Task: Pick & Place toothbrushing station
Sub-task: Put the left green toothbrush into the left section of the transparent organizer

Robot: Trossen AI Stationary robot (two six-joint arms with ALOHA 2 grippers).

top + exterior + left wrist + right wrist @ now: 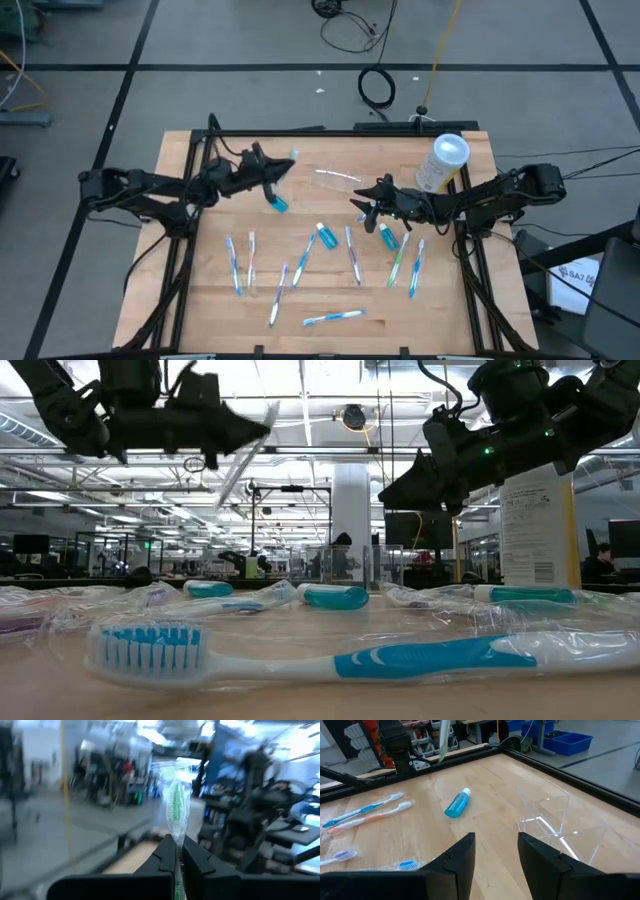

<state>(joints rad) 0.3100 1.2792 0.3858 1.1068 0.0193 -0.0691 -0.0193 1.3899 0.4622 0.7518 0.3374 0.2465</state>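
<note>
The toothbrushing station is a clear plastic holder resting on the table near its middle, also seen in the right wrist view. My left gripper hovers left of it, shut on a green toothbrush in a clear wrapper. My right gripper hangs open just right of the holder, its fingers empty and pointing past it. A blue bottle lies on the table below my left gripper. My left gripper pinches the wrapped toothbrush between its two fingers. The brush runs across the fingers and its wrapped end sticks up above their tips. The fingers point about level toward the table's right side. The brush is lifted clear of the table, slanting upward.
Several wrapped toothbrushes lie spread over the near half of the table, one close to the low camera. Two teal bottles lie among them. A tall whitish cylinder stands at the far right.
</note>
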